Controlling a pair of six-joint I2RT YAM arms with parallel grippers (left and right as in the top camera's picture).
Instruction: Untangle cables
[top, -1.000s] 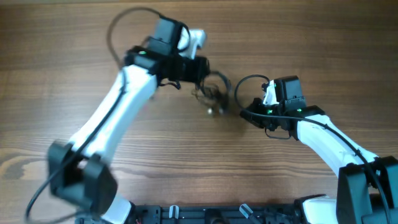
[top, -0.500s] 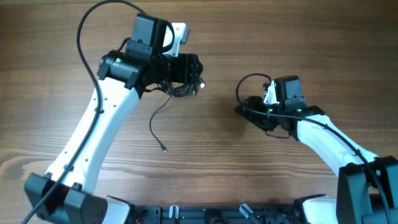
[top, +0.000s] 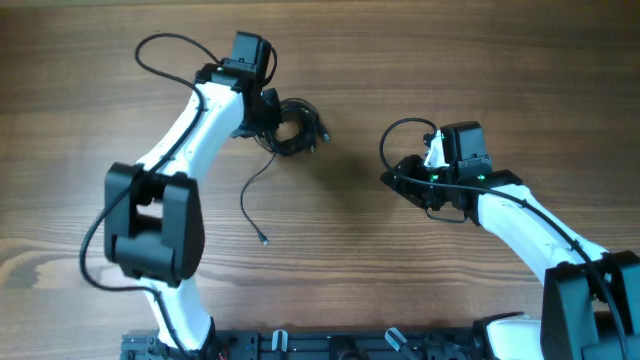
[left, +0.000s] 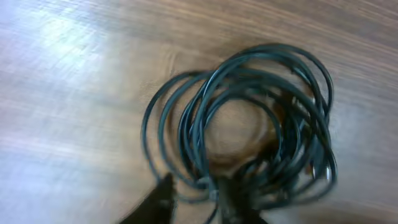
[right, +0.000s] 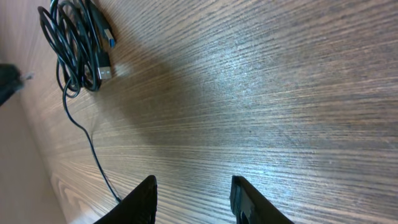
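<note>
The cables (top: 298, 128) are thin black cords wound in one tangled coil on the wooden table, upper middle. One loose tail (top: 250, 195) runs down from the coil and ends in a small plug. My left gripper (top: 272, 120) is at the coil's left edge. In the blurred left wrist view its fingers (left: 199, 196) stand apart with a few strands of the coil (left: 311, 149) between the tips. My right gripper (top: 393, 180) is open and empty, to the right of the coil. The right wrist view shows its fingers (right: 193, 199) over bare wood, with the coil (right: 78, 46) far off.
The table (top: 330, 250) is bare wood. Thicker black arm wires loop above the left arm (top: 160, 50) and beside the right wrist (top: 400, 130). A black rail (top: 330, 345) runs along the front edge.
My left arm has swung round and dropped low at the coil's left side. The coil has shifted slightly and now lies on the table. The right arm has not moved.
</note>
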